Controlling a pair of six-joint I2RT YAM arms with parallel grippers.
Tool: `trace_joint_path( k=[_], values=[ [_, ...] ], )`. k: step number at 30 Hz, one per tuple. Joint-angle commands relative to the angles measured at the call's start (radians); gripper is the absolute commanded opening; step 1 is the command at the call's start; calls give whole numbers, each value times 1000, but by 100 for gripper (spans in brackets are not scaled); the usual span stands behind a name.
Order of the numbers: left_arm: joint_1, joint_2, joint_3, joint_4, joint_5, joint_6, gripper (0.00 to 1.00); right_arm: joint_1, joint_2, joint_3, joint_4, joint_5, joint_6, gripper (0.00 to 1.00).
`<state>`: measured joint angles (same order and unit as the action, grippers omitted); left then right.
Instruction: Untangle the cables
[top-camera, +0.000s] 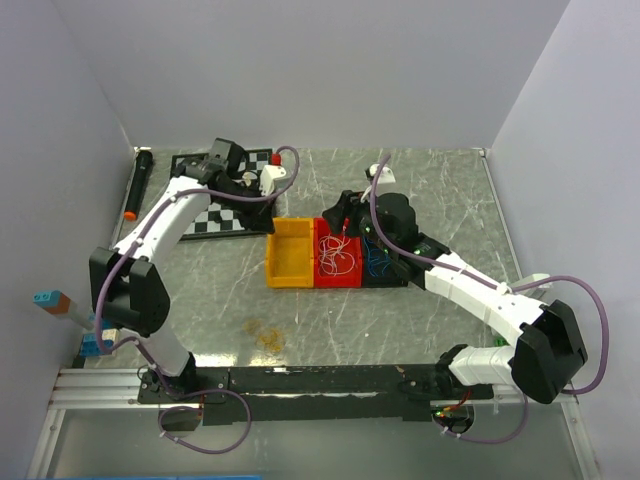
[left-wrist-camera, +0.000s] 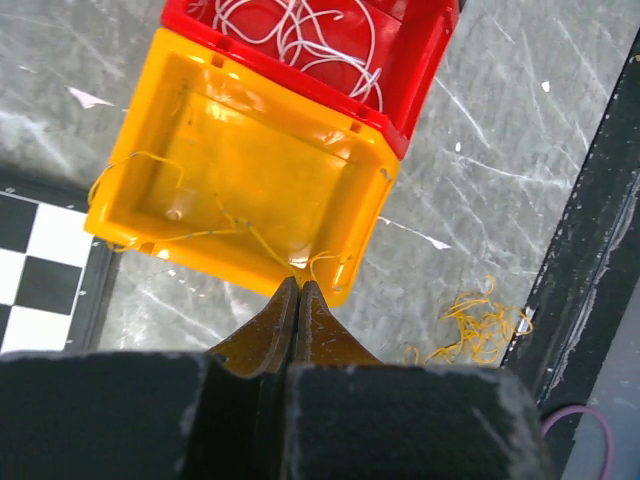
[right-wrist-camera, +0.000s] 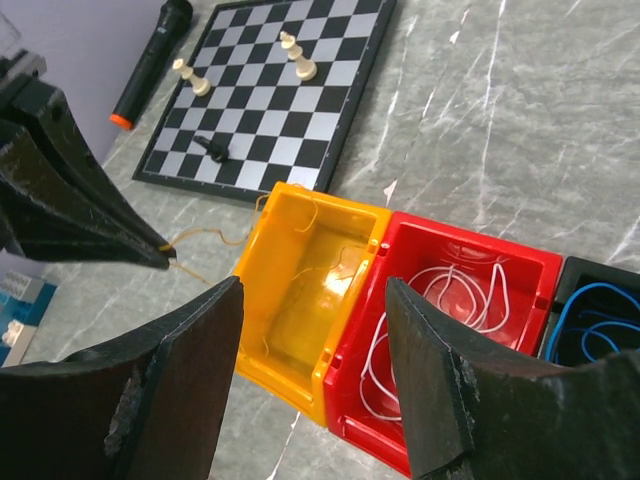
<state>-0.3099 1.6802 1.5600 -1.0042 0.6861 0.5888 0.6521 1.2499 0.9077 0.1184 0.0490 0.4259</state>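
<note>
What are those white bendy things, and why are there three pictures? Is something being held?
The white bendy things are two robot arms bolted to a table. One picture looks down from above. The other two come from small cameras on each arm's wrist, so you see that arm's own fingers up close.

On the table sit three little bins in a row: a yellow bin, a red bin with curly white wires, and a black bin with blue wires. There is also a chessboard, a black microphone, and a small heap of yellow wire lying loose.

The left gripper has its fingers pinched shut on a thin yellow wire that trails out of the yellow bin. The right gripper hangs open above the bins, holding nothing.
</note>
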Motion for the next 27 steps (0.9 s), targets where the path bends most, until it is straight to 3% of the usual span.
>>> trace_joint_path(
  k=[1, 10, 17, 27],
  values=[
    [-12, 25, 32, 19, 29, -43, 1, -12, -4, -9, 40, 23, 10, 66],
    [-24, 87, 6, 277, 3, -182, 1, -29, -4, -35, 50, 12, 31, 65],
    [-80, 95, -122, 458, -149, -218, 1, -42, -9, -43, 56, 2, 33, 65],
    [-107, 127, -267, 592, -286, -244, 1, -65, 6, -53, 79, -34, 51, 64]
  ],
)
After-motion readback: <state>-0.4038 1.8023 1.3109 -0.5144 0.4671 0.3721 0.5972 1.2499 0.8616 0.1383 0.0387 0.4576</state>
